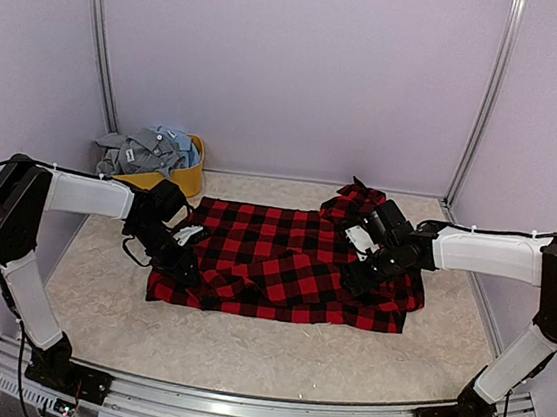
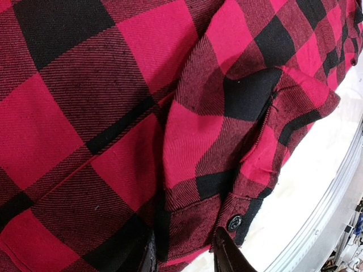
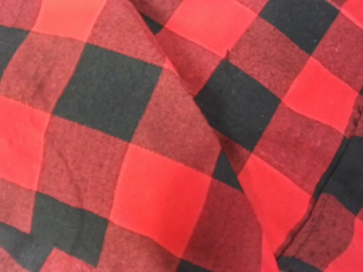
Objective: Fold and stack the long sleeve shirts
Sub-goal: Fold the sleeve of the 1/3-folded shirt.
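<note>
The task is at an early stage, by my reading. The red-and-black flannel (image 1: 283, 259) lies in the middle of the table (image 1: 242, 350), spread into a rough rectangle. Its near edge is fairly straight, but the cloth is bunched and humped at the two o'clock corner, so the fold looks begun and not finished. No folded pile shows anywhere. A grey shirt (image 1: 139, 152) and a pale blue shirt (image 1: 180, 142) lie crumpled in the yellow tub (image 1: 189, 180) at ten o'clock on the table, untouched as far as I can judge. That leaves the rest of the flannel's folds, both other shirts, and the stacking.

The left pincer (image 1: 181, 253) sits low on the flannel's nine o'clock edge. In the left wrist view its two fingertips (image 2: 228, 258) stand apart at six o'clock of the frame, with a fold of checked cloth lying between them. The buttoned cuff (image 2: 244, 212) hangs just beside them at four o'clock. I cannot tell whether they pinch the cloth or merely straddle it.

The right pincer (image 1: 364, 269) is down on the flannel toward its three o'clock side, just below the humped cloth. Its wrist view shows only creased checks filling the frame, very close, and no fingers. I cannot tell whether that pincer is apart, together, or clamped on the cloth.
</note>
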Action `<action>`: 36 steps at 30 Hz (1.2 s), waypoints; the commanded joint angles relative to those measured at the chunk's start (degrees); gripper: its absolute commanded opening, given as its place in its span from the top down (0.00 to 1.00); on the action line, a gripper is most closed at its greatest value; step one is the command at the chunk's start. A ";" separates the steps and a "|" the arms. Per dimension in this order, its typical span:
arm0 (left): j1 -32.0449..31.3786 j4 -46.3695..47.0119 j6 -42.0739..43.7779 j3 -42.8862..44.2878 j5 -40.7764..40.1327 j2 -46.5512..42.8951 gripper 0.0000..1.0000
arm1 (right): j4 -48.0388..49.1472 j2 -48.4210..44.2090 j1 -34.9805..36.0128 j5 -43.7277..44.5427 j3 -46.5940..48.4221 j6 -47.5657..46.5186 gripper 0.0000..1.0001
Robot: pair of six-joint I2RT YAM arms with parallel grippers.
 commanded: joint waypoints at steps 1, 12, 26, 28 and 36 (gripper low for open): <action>0.22 1.35 -0.10 -0.98 0.62 0.79 0.68 | 0.55 0.75 -0.39 -0.82 0.04 0.48 0.30; 0.06 1.73 -0.69 -1.85 -0.74 1.82 0.70 | 0.83 1.15 -0.46 -0.80 -0.53 0.37 0.31; 0.35 0.99 -0.12 -0.93 -0.27 0.75 1.00 | 0.80 2.06 -0.42 -0.65 -0.27 0.14 0.31; 0.57 0.44 -0.19 -0.37 -1.04 -0.03 1.00 | 0.57 1.93 -0.44 -0.33 -0.21 0.23 0.31; 1.14 -6.05 0.68 3.87 -5.02 -3.31 1.00 | -1.59 0.63 -0.54 5.59 0.88 -0.57 0.31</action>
